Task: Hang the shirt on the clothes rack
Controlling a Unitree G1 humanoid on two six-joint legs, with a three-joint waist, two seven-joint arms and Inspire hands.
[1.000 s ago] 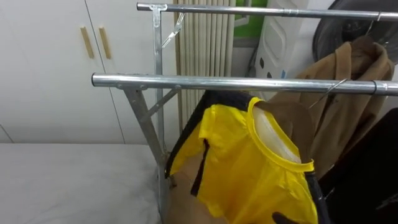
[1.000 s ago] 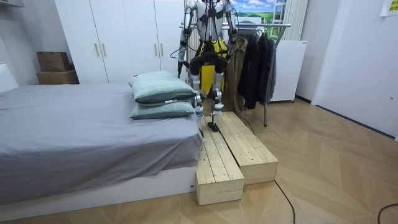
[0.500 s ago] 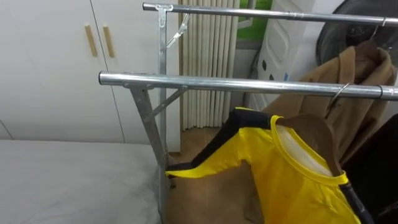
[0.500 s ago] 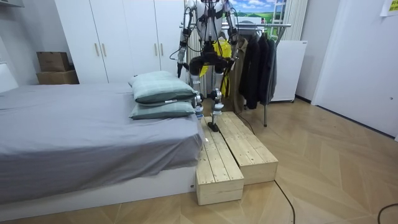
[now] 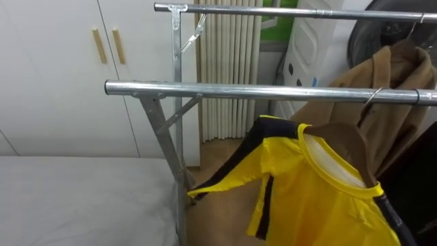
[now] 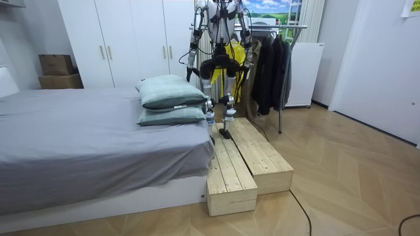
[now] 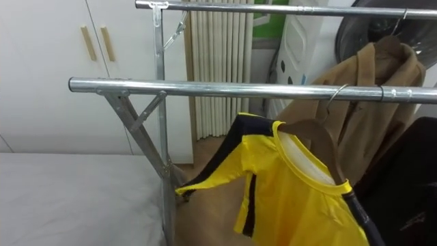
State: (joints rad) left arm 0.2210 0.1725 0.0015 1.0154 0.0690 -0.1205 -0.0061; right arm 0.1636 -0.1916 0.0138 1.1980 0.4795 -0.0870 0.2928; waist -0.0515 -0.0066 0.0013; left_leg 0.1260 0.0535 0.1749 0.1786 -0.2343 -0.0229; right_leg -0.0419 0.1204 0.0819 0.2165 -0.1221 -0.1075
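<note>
While the robot stands upright on the pale wooden plank platform (image 6: 252, 157) in the room view, facing the silver metal clothes rack (image 6: 289, 27) at 12 o'clock, its left hand (image 6: 188, 71) hangs at its side toward 9 o'clock. Its right hand (image 6: 247, 40) hangs low at its side. Both are too small there to tell whether they are open or grip anything. The yellow long-sleeved shirt with black trim (image 6: 231, 52) hangs just in front of the robot's body. At 9 o'clock, two brown cardboard boxes (image 6: 56, 71) are stacked near the white wardrobe (image 6: 125, 39); their contents are hidden. Two grey-green pillows (image 6: 170, 98) lie on the grey bed (image 6: 79, 144).

Seen from the left eye view, the shirt sits at 4 to 5 o'clock on a brown wooden hanger (image 5: 345, 137). The hanger's wire hook (image 5: 372, 99) reaches up to the near rail (image 5: 259, 91) at 3 o'clock; whether it sits over the rail I cannot tell. A tan coat (image 5: 396, 75) hangs from the far rail (image 5: 293, 11) at 2 o'clock.

From the right eye view, one sleeve stretches toward 7 o'clock, ending near the rack's slanted brace.
</note>
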